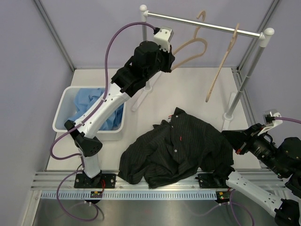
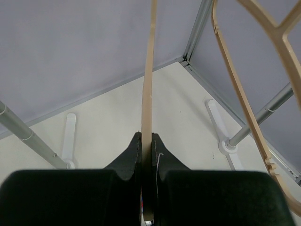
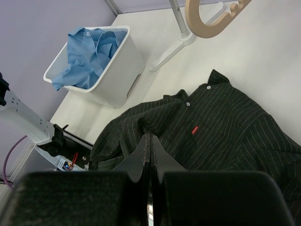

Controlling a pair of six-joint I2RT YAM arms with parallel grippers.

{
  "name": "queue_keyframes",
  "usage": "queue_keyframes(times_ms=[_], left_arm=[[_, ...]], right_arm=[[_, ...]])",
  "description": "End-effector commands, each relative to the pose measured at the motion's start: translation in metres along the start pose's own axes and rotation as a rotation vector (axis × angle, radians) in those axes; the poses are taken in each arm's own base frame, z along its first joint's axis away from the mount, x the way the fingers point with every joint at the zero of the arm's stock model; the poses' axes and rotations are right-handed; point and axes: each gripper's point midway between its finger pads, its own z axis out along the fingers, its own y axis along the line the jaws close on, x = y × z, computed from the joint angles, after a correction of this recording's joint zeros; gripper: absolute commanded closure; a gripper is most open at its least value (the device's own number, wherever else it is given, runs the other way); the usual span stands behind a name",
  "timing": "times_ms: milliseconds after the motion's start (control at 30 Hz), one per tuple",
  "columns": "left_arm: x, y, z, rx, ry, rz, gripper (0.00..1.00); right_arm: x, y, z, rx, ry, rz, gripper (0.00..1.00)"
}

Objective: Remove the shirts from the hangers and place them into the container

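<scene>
Nearest, the black shirt [image 1: 176, 150] lies crumpled on the table [image 1: 188, 89] at lower centre of the top view. The right gripper [image 3: 149, 140], fingers pressed together on nothing, hovers over the shirt's right edge. Farther back, at mid left, the blue shirt [image 1: 89, 101] sits in the tub [image 1: 62, 107]. At the top, the left gripper [image 2: 146, 141] pinches one hanger [image 2: 148, 84] by its arm below the rail [image 1: 207, 24]. The other hanger [image 1: 221, 66] hangs just to its right.
</scene>
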Motion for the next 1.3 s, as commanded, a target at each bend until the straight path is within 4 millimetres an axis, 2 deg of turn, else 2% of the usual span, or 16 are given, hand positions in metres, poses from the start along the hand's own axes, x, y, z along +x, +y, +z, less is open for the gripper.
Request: queue_keyframes(times_ms=[0,100,233,533,900,933,1000,1267], left_arm=[[-0.058,-0.004,-0.028,0.022,-0.190,-0.033,1.00],[-0.063,-0.007,-0.040,0.032,-0.200,-0.035,1.00],[-0.055,-0.009,-0.050,0.037,-0.197,-0.027,1.00],[-0.067,-0.013,-0.070,0.054,-0.226,-0.029,1.00],[-0.048,-0.013,-0.089,0.050,-0.211,-0.028,1.00],[-0.052,-0.013,-0.096,0.052,-0.225,-0.031,1.00],[-0.049,-0.015,-0.101,0.053,-0.223,-0.032,1.00],[-0.027,-0.003,-0.114,0.020,-0.201,-0.052,0.98]], right_arm=[[-0.006,0.007,0.002,-0.022,-0.016,0.016,1.00],[-0.008,0.008,0.003,-0.022,-0.016,0.014,1.00],[-0.007,0.008,0.004,-0.023,-0.014,0.016,1.00],[-0.001,0.008,0.007,-0.026,-0.002,0.026,1.00],[-0.002,0.009,0.005,-0.035,-0.009,0.034,1.00],[-0.002,0.009,0.005,-0.037,-0.006,0.034,1.00],[-0.001,0.009,0.005,-0.037,-0.003,0.038,1.00],[-0.003,0.015,0.004,-0.060,-0.007,0.049,1.00]])
